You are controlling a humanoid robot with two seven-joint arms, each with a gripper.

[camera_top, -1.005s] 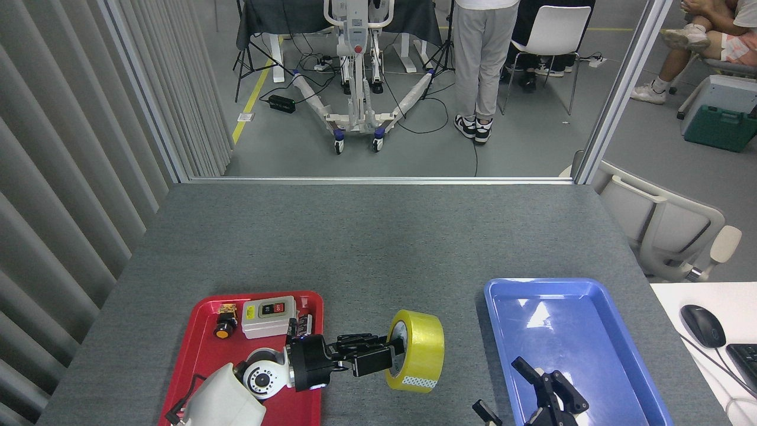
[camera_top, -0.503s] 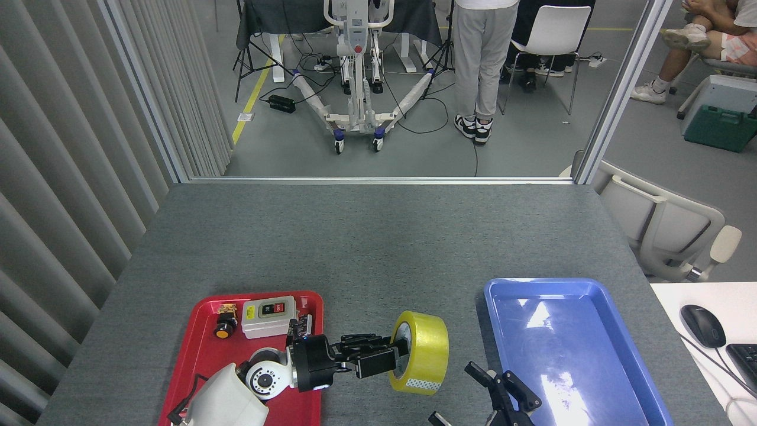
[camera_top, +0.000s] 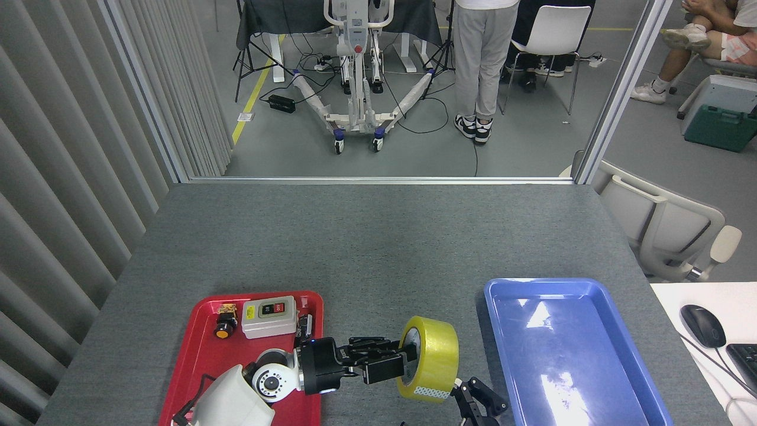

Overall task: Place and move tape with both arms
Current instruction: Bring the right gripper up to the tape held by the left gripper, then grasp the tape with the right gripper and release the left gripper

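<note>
Stretching across most of the view, the bench (camera_top: 366, 236) is a grey, felt-like surface with a metal-edged far side, beyond which lies an open room with a grey floor. Near the bench's front edge, left of centre, sits a red tray (camera_top: 198, 349) holding a beige switch box (camera_top: 269, 316) and a small black-and-orange button (camera_top: 223, 326) in its far part. Towards the front right corner lies a blue tray (camera_top: 591, 331), empty and glossy with glare. Between the two trays, the tape (camera_top: 434, 355) is held up in the air on edge, its white core turned left. The left gripper (camera_top: 390, 361) reaches in from the red tray's side, its black fingers clamped on the roll's rim at the core side. The right gripper (camera_top: 479, 405) shows only partly at the bottom edge, just beside the tape's lower right; its fingers look spread apart, not holding anything. Ribbed grey panels line the left wall. In the room beyond stand a white wheeled frame (camera_top: 355, 77), cables on the floor, a white chair (camera_top: 550, 41), a standing person's legs (camera_top: 479, 65), and a seated person at the far right. A white desk with a mouse (camera_top: 702, 325) adjoins the bench's right side.
</note>
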